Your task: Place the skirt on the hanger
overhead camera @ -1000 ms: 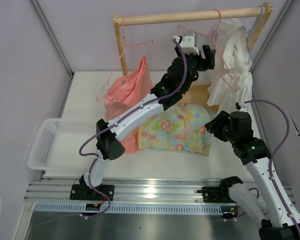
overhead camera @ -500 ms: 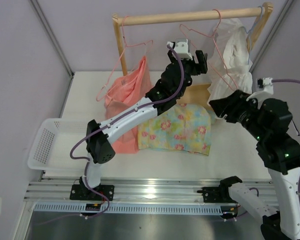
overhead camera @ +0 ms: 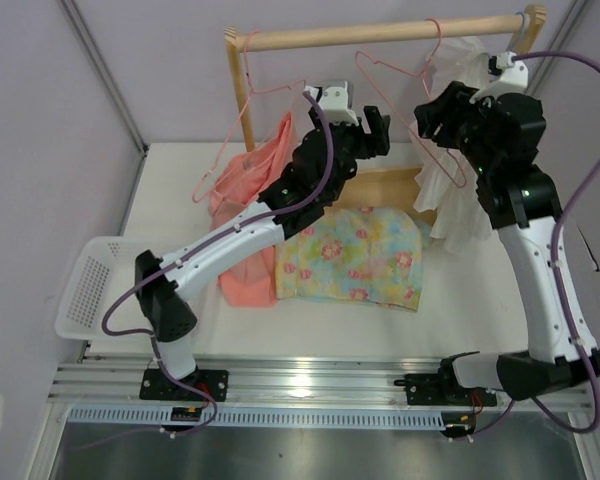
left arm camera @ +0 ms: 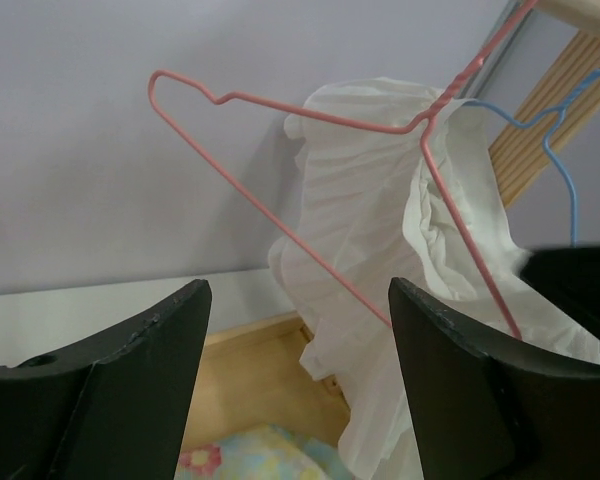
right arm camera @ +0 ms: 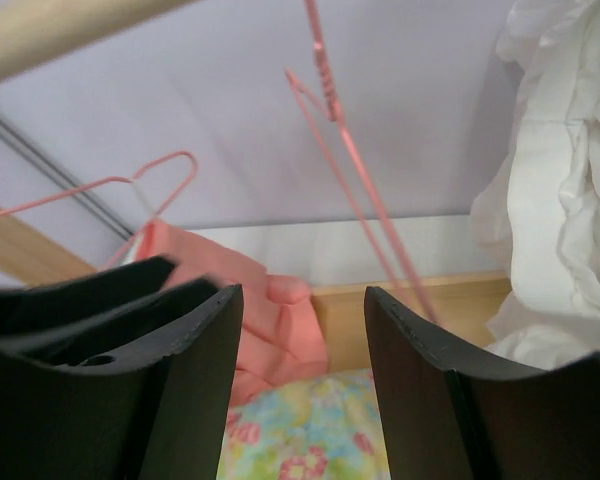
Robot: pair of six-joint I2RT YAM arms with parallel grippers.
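- The skirt (overhead camera: 355, 255) lies flat on the white table (overhead camera: 460, 300), a soft rounded patch of pastel green, yellow and blue cloth printed with pink flowers. No finger touches it.
- The hanger (left arm camera: 280, 217) is thin pale-pink wire bent into a triangle, its long slim hook over the round wooden rod (overhead camera: 330, 38). It hangs bare, tilted, above and behind the skirt.
- The left gripper (left arm camera: 300, 380) hangs in the air just left of the hanger. Its matte black fingers are spread wide, with nothing between them.
- The right gripper (right arm camera: 305, 380) is raised near the hanger's right side, fingers parted and gripping nothing. The wire runs just beyond them, and whether it touches a finger I cannot tell.
- Behind the hanger a white garment (left arm camera: 370, 200) of finely pleated, ruffled cloth hangs on a light-blue wire hanger (left arm camera: 572, 190).
- A plain salmon garment (overhead camera: 245, 195) droops in loose folds at the rod's left end, its hem touching the skirt's left edge.
- A white plastic mesh basket (overhead camera: 85, 290) sits at the table's left edge.
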